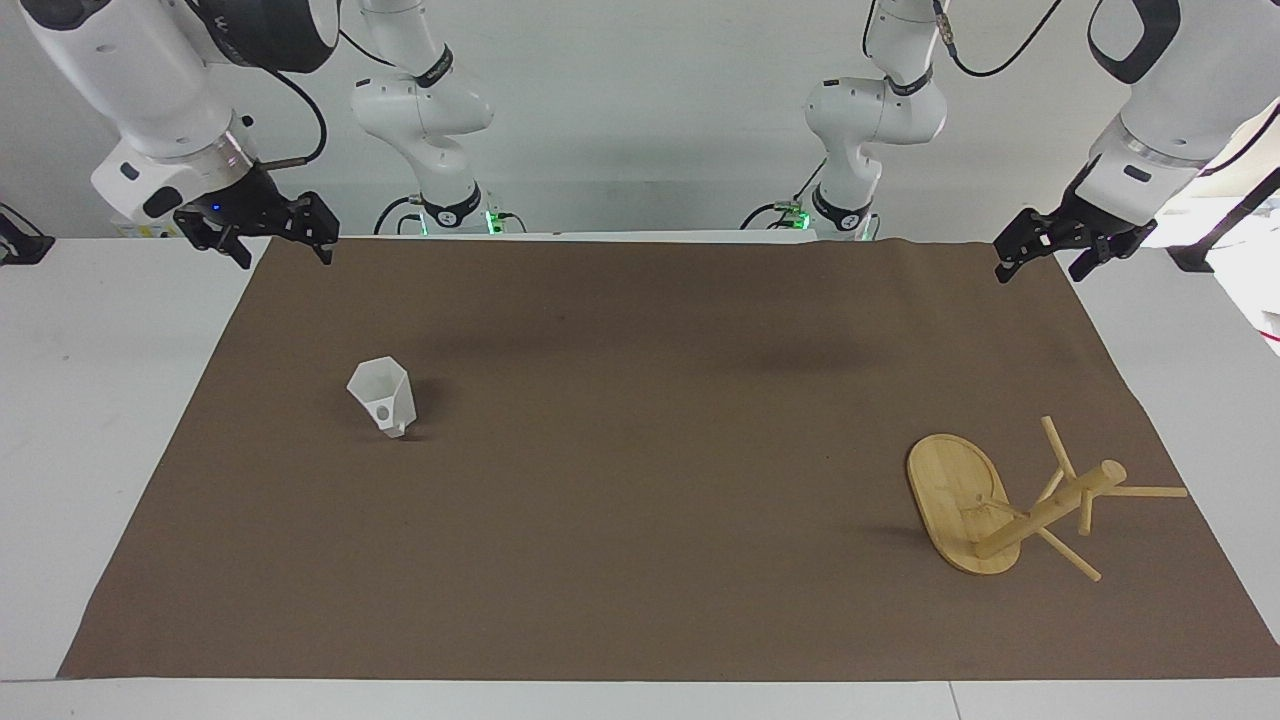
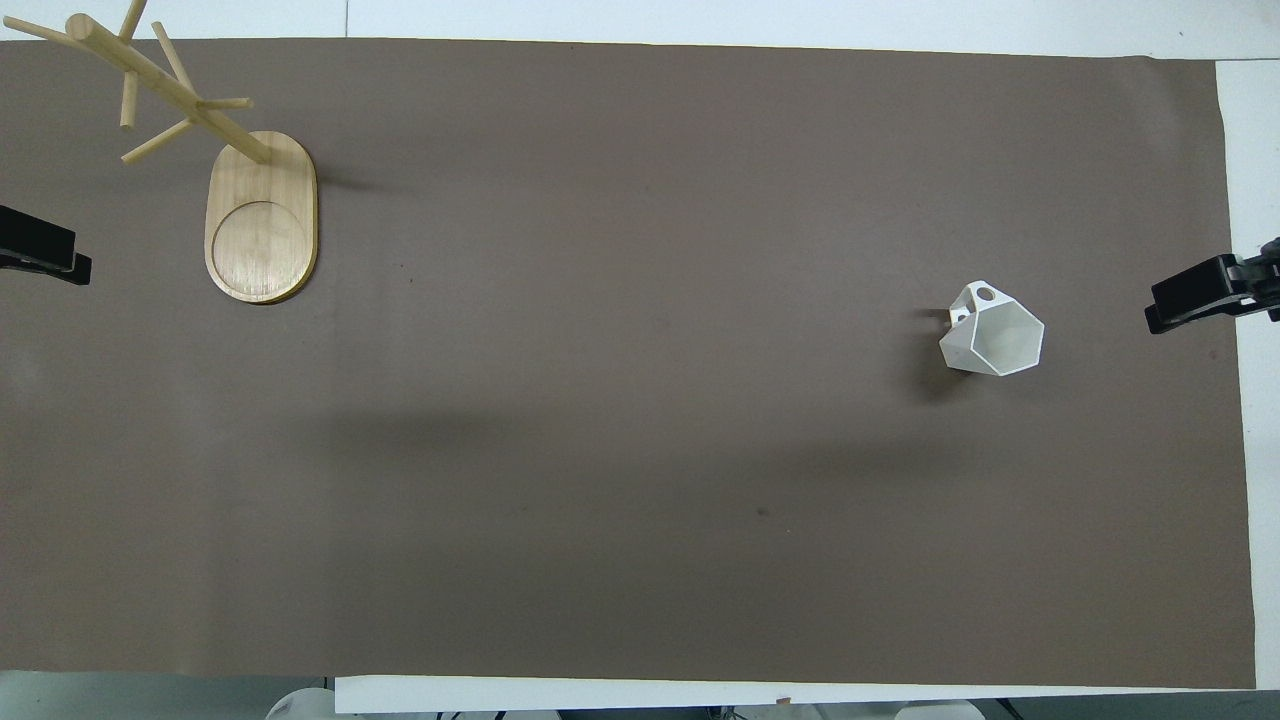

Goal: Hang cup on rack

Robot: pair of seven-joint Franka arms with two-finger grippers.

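Observation:
The white faceted cup (image 1: 383, 397) stands mouth up on the brown mat toward the right arm's end, its handle on the side farther from the robots; it also shows in the overhead view (image 2: 992, 332). The bamboo rack (image 1: 960, 500) stands upright toward the left arm's end, farther from the robots than the cup, its post (image 2: 165, 88) and pegs bare; its base shows in the overhead view (image 2: 262, 220). My right gripper (image 1: 283, 255) hangs open and empty over the middle of the mat's side edge at the right arm's end. My left gripper (image 1: 1042, 270) hangs open and empty over the opposite side edge, near its middle. Both wait.
The brown mat (image 1: 640, 560) covers most of the white table (image 1: 90, 400). Only the tips of my left gripper (image 2: 45, 255) and right gripper (image 2: 1190, 305) show at the overhead view's side edges.

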